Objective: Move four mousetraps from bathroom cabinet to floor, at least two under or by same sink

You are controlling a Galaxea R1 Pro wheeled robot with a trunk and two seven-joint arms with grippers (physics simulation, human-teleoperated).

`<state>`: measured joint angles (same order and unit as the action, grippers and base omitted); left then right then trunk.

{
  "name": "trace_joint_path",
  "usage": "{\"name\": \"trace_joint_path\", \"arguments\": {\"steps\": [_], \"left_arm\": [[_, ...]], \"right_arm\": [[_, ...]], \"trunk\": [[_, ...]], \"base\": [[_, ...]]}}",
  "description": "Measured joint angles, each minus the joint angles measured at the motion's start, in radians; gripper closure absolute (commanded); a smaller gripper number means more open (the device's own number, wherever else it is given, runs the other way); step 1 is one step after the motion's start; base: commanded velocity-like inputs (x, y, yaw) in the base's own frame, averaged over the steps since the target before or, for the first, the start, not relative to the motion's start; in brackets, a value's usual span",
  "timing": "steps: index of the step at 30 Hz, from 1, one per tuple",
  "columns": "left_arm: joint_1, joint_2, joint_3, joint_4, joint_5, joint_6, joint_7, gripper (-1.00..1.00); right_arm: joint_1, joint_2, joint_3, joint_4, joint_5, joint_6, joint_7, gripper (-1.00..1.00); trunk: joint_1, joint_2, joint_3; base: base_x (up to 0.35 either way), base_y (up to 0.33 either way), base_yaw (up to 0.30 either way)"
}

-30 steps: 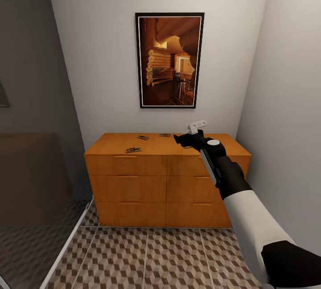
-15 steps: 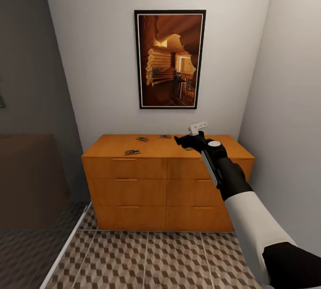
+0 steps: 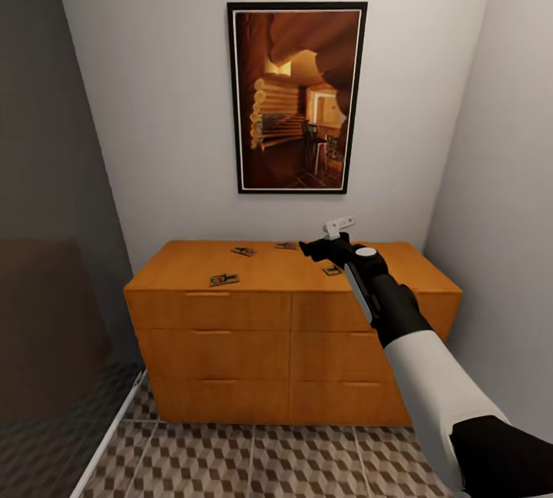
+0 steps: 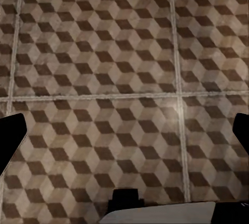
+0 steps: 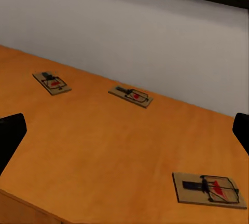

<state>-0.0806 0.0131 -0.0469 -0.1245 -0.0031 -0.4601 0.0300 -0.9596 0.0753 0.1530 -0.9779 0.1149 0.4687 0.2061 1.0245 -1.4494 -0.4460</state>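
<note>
The right arm reaches forward and up from the lower right, forearm sloping toward the cabinet (image 3: 292, 329), its right gripper (image 3: 313, 249) level over the orange top — fingers spread wide apart, holding nothing. The left gripper (image 4: 124, 130) hangs open above the bathroom floor (image 4: 104, 53). Four mousetraps lie flat on the cabinet top: one at the front left (image 3: 224, 280), one beside the gripper (image 3: 332, 270), two farther back (image 3: 243, 251) (image 3: 286, 246) near the wall.

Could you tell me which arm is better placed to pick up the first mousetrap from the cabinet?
The right. Its gripper is open over the cabinet, with a mousetrap just ahead in its wrist view. The left gripper points down at the floor.
</note>
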Motion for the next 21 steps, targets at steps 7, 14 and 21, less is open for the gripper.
{"name": "trace_joint_path", "arguments": {"steps": [7, 14, 21], "left_arm": [[0.0, 0.014, 0.0, 0.101, -0.002, -0.022, 0.001, -1.0], [0.001, 0.022, 0.0, 0.162, -0.001, -0.111, 0.001, -1.0], [0.001, 0.023, 0.0, 0.169, -0.001, -0.121, 0.001, -1.0]], "right_arm": [[0.0, 0.0, 0.001, 0.034, -0.011, -0.007, 0.006, -1.0], [0.0, 0.011, 0.003, 0.098, -0.015, -0.073, 0.008, -1.0], [0.0, 0.013, 0.003, 0.105, -0.015, -0.082, 0.028, -1.0]], "trunk": [[0.001, 0.0, 0.0], [0.001, 0.0, 0.0], [0.001, 0.0, 0.0]], "base": [[0.056, 0.03, 0.0], [-0.009, 0.003, 0.0], [0.0, 0.0, 0.0]]}}
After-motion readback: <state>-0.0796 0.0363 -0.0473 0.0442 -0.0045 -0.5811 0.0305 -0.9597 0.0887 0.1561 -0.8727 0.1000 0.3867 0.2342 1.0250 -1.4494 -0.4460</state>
